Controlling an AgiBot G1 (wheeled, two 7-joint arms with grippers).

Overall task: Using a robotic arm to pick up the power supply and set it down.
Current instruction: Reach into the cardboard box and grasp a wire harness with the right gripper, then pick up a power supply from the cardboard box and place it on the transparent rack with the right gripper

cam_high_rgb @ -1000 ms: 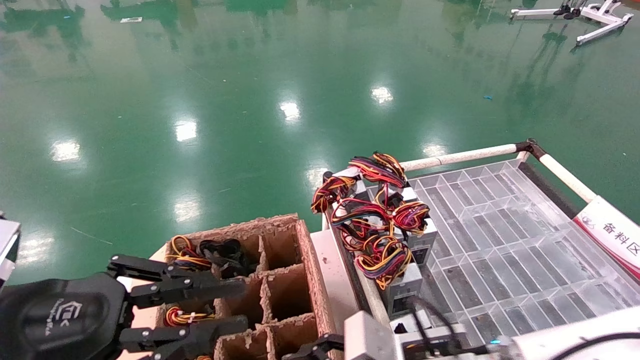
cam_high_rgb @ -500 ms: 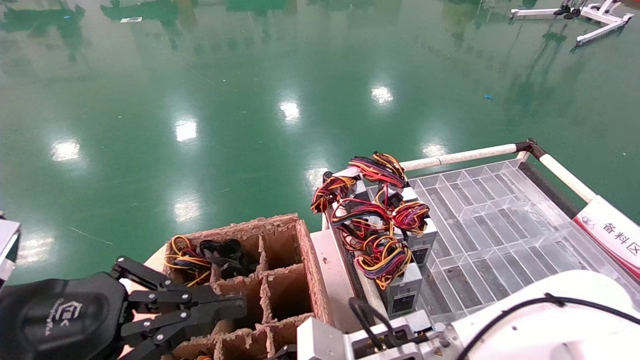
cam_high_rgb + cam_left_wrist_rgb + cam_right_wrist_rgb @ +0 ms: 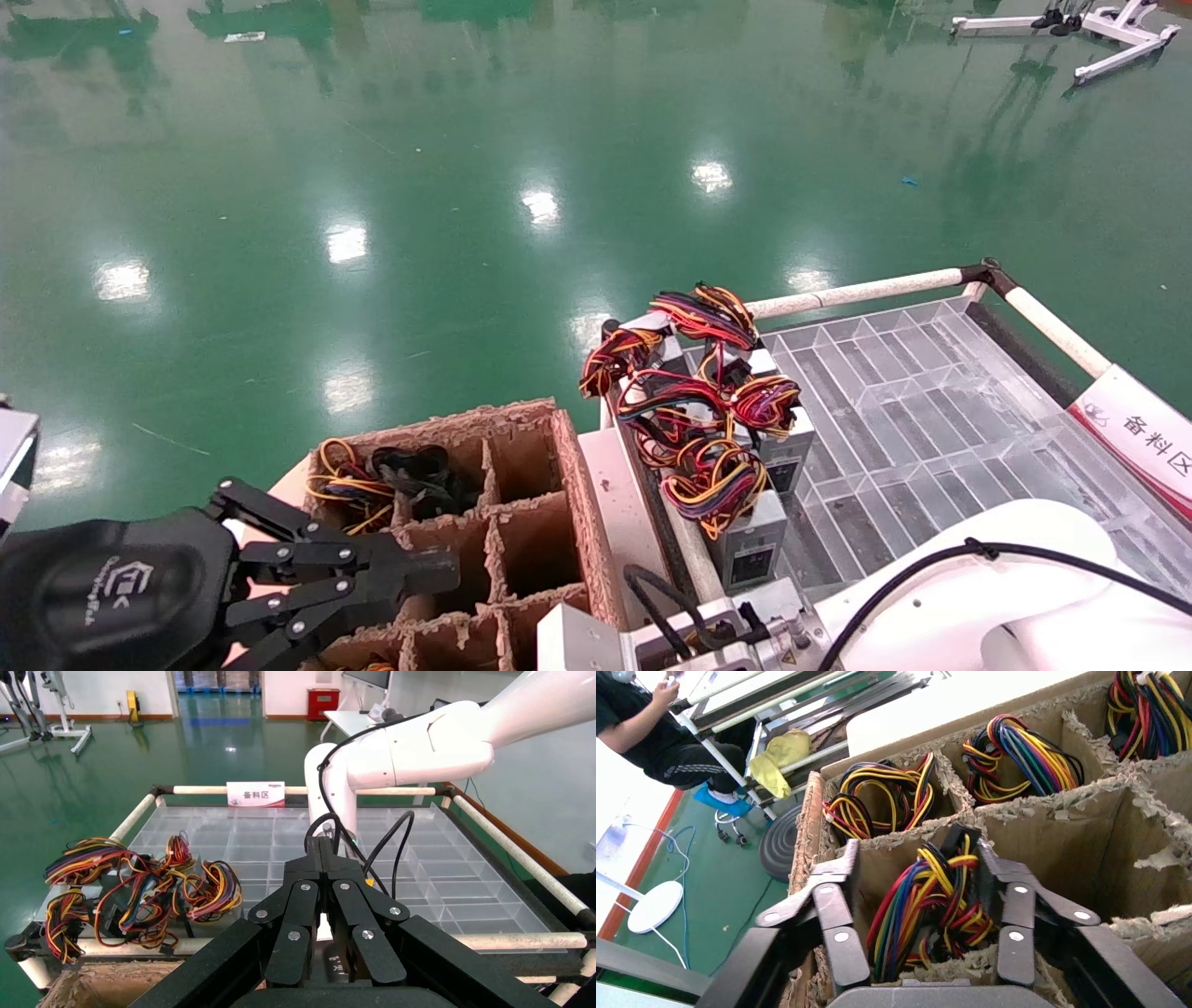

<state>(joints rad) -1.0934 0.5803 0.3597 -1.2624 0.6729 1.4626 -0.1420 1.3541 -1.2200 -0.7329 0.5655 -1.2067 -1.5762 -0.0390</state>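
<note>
My right gripper (image 3: pixel 916 857) is open and reaches down into a cell of the divided cardboard box (image 3: pixel 1053 832). Its fingers (image 3: pixel 835 881) straddle the power supply's wire bundle (image 3: pixel 926 903) of red, yellow, blue and green wires. The metal body of that power supply is hidden in the cell. In the head view only the right arm's white forearm (image 3: pixel 978 578) and wrist box (image 3: pixel 587 643) show, at the box's near edge. My left gripper (image 3: pixel 452 568) is shut on nothing and hovers over the box's left side, with its fingertips pressed together (image 3: pixel 323 850).
Neighbouring cells hold other wire bundles (image 3: pixel 884 804) (image 3: pixel 1025 755). Several power supplies with looped wires (image 3: pixel 708 410) stand at the left edge of a clear compartmented tray (image 3: pixel 931 438). A white tube rail (image 3: pixel 857 294) frames it, with a sign (image 3: pixel 1145 433) at the right.
My left gripper closed its fingers. The right arm swung in from the right, further over the cardboard box, so more of its white forearm fills the lower right.
</note>
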